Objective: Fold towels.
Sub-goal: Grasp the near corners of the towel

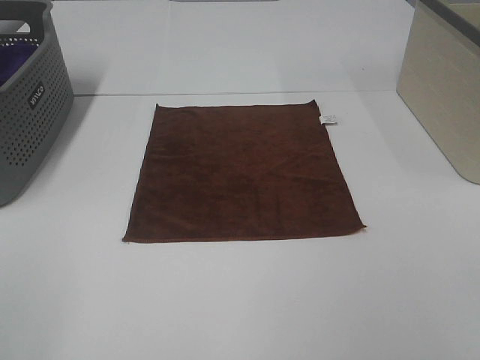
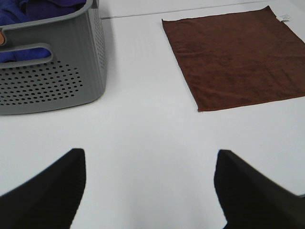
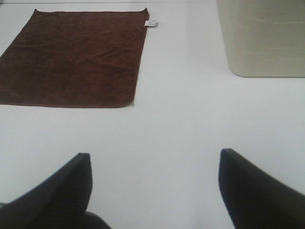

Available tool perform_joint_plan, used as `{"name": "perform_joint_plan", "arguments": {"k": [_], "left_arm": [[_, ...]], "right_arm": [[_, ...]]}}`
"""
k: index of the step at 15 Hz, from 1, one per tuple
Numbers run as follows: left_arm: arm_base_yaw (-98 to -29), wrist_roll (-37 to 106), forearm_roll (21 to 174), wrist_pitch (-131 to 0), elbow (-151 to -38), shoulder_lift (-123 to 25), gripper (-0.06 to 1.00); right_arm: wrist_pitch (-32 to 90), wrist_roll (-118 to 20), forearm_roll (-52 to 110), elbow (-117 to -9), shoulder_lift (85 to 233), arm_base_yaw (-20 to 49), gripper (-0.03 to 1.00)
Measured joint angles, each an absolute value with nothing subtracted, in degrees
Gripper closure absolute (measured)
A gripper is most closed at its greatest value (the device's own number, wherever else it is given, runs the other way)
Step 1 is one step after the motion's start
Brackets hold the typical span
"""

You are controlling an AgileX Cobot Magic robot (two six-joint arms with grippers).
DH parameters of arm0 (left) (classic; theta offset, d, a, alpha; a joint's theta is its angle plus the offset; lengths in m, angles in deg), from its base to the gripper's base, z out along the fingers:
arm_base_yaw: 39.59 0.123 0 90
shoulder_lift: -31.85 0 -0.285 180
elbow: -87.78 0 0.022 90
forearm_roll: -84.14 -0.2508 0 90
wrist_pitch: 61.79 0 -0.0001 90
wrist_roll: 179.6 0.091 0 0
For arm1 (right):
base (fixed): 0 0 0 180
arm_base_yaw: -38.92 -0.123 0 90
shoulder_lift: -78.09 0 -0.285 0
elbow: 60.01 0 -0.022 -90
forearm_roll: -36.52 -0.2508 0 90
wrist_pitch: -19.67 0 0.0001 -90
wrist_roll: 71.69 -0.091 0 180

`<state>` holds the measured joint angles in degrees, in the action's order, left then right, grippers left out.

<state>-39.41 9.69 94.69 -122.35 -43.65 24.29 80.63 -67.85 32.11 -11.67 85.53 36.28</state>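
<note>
At the far left a grey perforated basket (image 1: 30, 105) holds purple cloth (image 1: 15, 60). The left gripper (image 2: 149, 157) hangs over the bare white table (image 1: 240, 300), fingers spread wide and holding nothing. The brown towel (image 1: 244, 174) lies flat in the middle of the table, with its white tag (image 1: 328, 119) at the far right corner. The right gripper (image 3: 153, 155) is spread wide and empty too. A beige bin (image 1: 442, 90) stands at the right edge.

The white table (image 1: 240, 300) carries three things. A brown towel (image 1: 240, 176) lies spread flat and unfolded at its middle, with a small white label (image 1: 328, 119) sticking out at the far right corner. A grey perforated laundry basket (image 1: 30, 112) stands on the left edge, well apart from the towel. A beige bin (image 1: 442, 90) stands on the right edge.
</note>
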Motion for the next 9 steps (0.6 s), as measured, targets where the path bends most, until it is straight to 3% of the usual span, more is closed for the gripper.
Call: {"name": "perform_joint_plan", "arguments": {"k": [9], "left_arm": [[-39.41,9.69,94.69,-122.35,-43.65,24.29,0.23]], "right_arm": [[80.63,-67.85,32.11,-11.67,85.53,36.28,0.26]]}}
